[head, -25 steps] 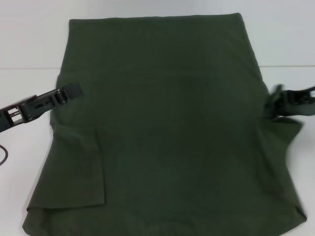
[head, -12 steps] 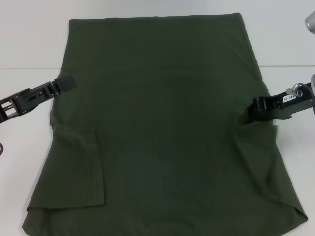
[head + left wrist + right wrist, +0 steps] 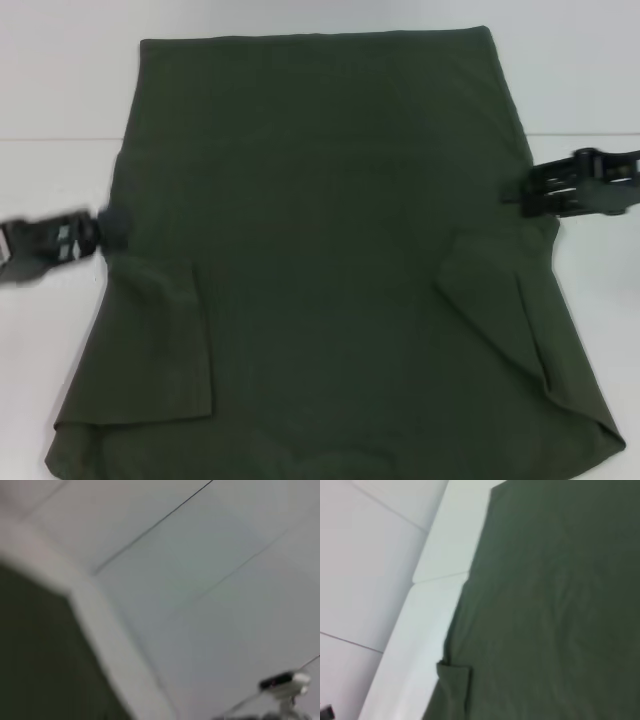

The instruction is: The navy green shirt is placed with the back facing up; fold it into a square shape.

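Shirt (image 3: pixel 330 250): limp, light cloth, sleeves folded in; best pinched at hem corners. Left gripper (image 3: pixel 100 232) and right gripper (image 3: pixel 535 195) at its edges, jaws' state unclear.

Head camera looks down; wrist cameras (close, tilted) share the shirt (image 3: pixel 330 260)

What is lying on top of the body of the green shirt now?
On the dark green shirt, two sleeve flaps lie folded inward: the left flap and the right flap. What they cover, and any print underneath, cannot be seen.
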Robot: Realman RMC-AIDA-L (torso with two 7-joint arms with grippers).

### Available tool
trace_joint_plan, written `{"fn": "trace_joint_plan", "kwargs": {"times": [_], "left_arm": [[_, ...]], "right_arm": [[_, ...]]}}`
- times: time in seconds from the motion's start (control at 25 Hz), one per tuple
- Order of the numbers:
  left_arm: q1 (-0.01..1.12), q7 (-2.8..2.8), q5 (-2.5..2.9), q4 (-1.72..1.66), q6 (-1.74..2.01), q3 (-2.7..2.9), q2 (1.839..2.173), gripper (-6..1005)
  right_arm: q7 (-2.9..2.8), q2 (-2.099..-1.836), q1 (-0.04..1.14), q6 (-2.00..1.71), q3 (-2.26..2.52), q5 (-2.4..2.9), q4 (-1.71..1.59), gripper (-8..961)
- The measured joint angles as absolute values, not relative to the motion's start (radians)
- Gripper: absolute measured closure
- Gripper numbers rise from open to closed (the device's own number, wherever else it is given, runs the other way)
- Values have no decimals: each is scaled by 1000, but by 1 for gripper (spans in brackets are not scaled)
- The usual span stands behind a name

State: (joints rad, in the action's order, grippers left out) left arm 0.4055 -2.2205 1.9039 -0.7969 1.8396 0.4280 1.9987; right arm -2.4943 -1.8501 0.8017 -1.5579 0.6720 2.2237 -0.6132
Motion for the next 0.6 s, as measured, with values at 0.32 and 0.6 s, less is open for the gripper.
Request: {"fn": "trace_joint_plan", "kwargs": {"times": [0.32, 0.6], "left_arm": [[338, -2451, 2096, -786, 1910, 434, 1928, 428], [303, -2489, 2226, -785, 1886, 404, 1920, 424]], "right_arm": [[-2529, -1814, 777, -1578, 652, 2231, -651, 401], [-2524, -1822, 787, -1573, 659, 2233, -652, 181]]}}
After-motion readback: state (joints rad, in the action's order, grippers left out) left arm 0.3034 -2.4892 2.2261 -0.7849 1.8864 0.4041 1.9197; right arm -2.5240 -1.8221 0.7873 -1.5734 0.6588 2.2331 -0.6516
